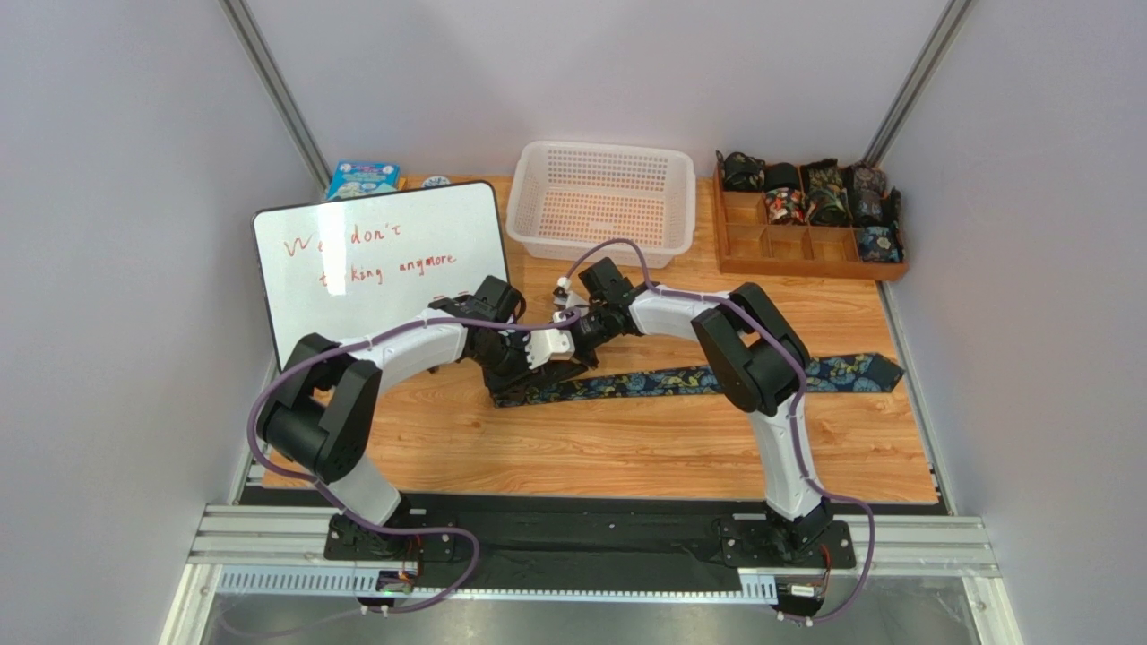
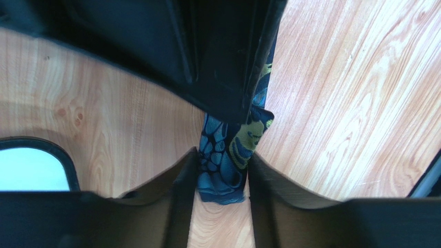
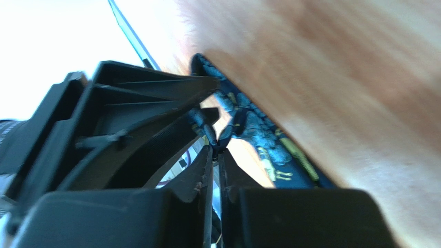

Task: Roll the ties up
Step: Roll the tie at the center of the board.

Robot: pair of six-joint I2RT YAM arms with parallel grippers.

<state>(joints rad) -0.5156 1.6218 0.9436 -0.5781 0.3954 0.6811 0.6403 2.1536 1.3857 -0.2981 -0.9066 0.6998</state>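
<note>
A black necktie point(image 1: 646, 383) with teal and yellow paisley is laid flat across the middle of the wooden table point(image 1: 606, 457). It runs from centre-left to near the right edge of the table. Both arms are brought together over its left, narrow end.

In the left wrist view the left gripper point(image 2: 222, 173) is seen at a fairly narrow gap. The tie's tip fills that gap and touches both fingers, so it is judged to be held across its width. In the blurred right wrist view the right gripper point(image 3: 216, 144) is closed to a sliver, with a fold of the fabric apparently pinched at its tips.

At the upper right of the overhead frame, rolled ties point(image 1: 808, 195) are stored in a compartmented wooden tray point(image 1: 794, 268).

The step in hand is judged to be the first turn of the roll. It would be done well if the tip is folded squarely over itself, with its edges aligned to the tie's length so that the coil does not cone. One grip should be kept on the core while the other is released and reset, since a loose core of such fabric would likely spring open. The long free part is best left flat and straight.
</note>
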